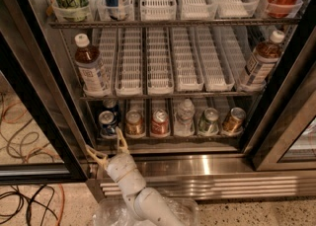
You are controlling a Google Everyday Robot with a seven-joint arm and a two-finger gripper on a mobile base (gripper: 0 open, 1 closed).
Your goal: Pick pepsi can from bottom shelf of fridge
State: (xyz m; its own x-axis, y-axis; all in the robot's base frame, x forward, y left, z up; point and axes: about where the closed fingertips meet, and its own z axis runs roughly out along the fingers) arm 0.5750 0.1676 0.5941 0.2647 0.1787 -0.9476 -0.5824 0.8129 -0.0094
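Early stage, no grasp yet. pepsi can [106,123] sits far left on bottom shelf [197,144] of fridge [222,167], untouched. gripper [104,142] just below & in front of it, spread wide, empty. Left: reach in, close, pull out.

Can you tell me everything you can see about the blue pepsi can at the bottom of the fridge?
The pepsi can is small and dark blue, with a shiny silver top and pale markings on its side. It looks like metal. It stands upright at the front of the leftmost lane on the bottom shelf. Another dark can sits behind it, and a copper-brown can stands in the next lane. The gripper is open just below it and doesn't seem to touch it.
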